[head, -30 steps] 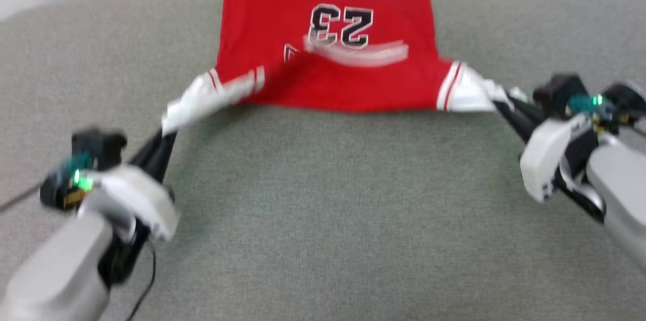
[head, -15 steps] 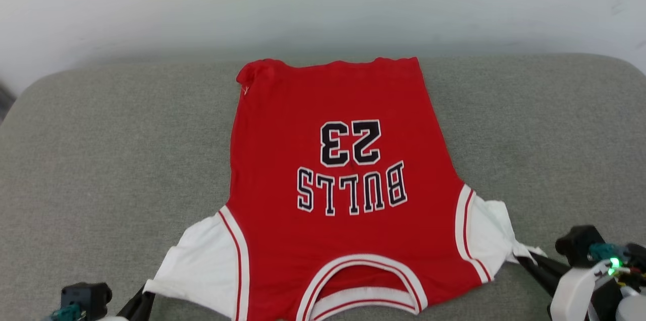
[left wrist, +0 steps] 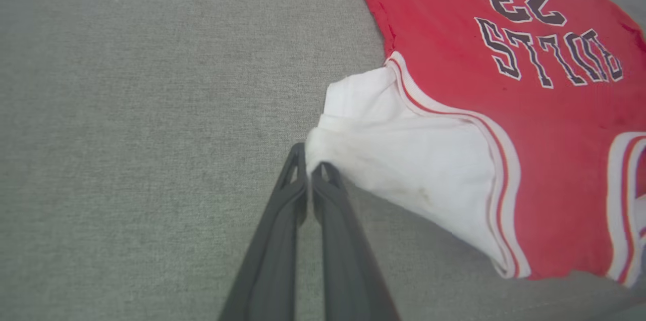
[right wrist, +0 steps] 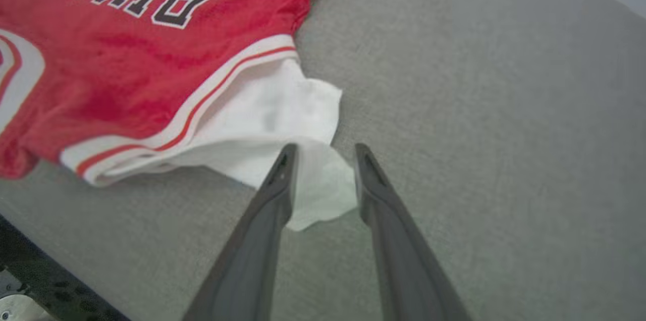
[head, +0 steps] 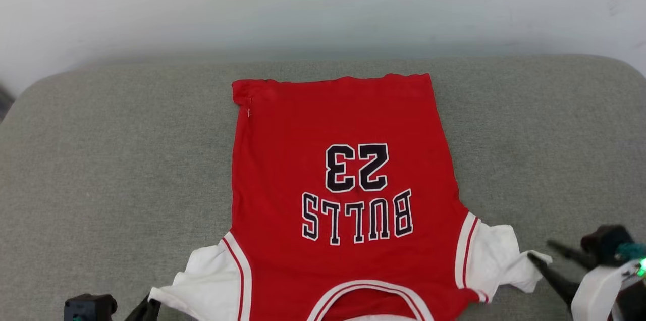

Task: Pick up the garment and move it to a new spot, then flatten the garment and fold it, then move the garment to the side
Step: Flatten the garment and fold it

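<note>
The garment (head: 343, 200) lies print-up mid-frame on the grey cushion (head: 101, 159), white sleeves (head: 212, 280) drawn outward, apparently to flatten it: left fingers (left wrist: 282, 210) pinch one sleeve tip at lower left, right fingers (right wrist: 275, 184) stand parted around the other.

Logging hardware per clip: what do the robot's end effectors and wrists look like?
The left end effector and the right end effector each have two long, dark grey fingers tapering to narrow tips with cut-outs. In the head view the right wrist has a white shell, a black module with a teal part and a green light; a second black module sits at the left.
</note>
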